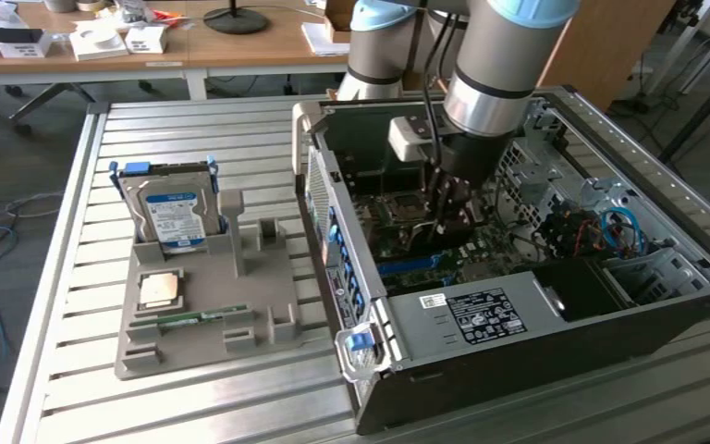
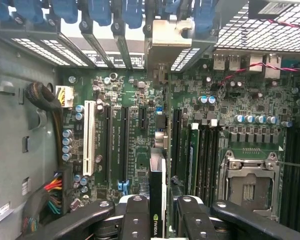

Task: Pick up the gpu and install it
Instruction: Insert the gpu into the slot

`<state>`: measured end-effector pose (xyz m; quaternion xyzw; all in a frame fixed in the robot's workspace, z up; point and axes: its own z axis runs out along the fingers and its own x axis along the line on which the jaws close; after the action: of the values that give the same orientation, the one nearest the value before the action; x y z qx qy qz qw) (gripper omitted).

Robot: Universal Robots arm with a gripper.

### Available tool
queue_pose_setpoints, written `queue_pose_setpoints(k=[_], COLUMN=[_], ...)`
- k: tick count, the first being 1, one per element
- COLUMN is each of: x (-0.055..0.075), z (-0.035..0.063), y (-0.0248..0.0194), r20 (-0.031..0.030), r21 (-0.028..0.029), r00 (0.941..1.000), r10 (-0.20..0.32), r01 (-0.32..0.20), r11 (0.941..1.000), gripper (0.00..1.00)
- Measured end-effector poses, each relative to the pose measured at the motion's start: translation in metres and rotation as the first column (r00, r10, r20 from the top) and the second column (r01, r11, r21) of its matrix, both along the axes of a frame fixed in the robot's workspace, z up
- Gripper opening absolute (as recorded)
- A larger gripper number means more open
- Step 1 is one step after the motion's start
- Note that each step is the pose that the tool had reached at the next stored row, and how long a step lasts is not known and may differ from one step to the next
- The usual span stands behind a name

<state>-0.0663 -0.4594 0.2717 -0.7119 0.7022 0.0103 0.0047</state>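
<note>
Exterior view's left: parts tray (image 1: 269, 310) on the tabletop (image 1: 84, 185). Right: open computer case (image 1: 553, 370). Inside, the claw (image 2: 162, 205), half-closed, clamps the gpu (image 2: 157, 175) edge-on above the motherboard (image 2: 140, 95) slots. Judged light, stiff, fragile: hold by its flat faces.

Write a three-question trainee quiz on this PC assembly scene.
1. True or false: the gripper is shut on the gpu inside the computer case.
2. The hard drive is: A) in the computer case B) upright in the grey tray C) in the gripper.
3. Fill in: the motherboard below the gpu is coloured ____.
Key: 1 true; 2 B; 3 green.
</note>
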Motion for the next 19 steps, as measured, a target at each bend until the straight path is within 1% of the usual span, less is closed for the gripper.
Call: queue_pose_setpoints(k=[19], x=[-0.0058], z=[-0.0005], y=[0.0], r20=[0.0001], r21=[0.0001], r00=[1.0], r10=[0.0], r01=[0.0], r11=[1.0], gripper=[0.26])
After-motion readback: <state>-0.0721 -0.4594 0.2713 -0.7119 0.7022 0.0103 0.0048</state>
